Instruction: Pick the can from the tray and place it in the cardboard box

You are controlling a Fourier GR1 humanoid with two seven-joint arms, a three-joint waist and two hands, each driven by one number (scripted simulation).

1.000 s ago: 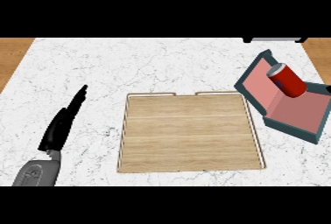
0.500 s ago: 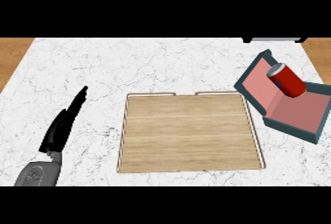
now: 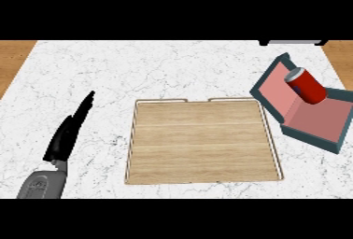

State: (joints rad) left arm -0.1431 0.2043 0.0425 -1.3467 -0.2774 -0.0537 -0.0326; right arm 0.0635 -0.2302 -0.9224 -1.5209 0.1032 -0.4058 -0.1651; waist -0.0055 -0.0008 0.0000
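Note:
A red can (image 3: 306, 85) lies on its side inside a box (image 3: 322, 125) with teal outer walls and a pink lining, at the right of the counter. The wooden tray (image 3: 203, 140) in the middle holds nothing. My left hand (image 3: 69, 131) rests open at the lower left, its straight fingers pointing up and away, well apart from the tray. My right hand is out of view.
The white marble counter (image 3: 138, 70) runs to wooden floor strips at the far left and far right. A dark object (image 3: 293, 42) peeks in at the top right edge.

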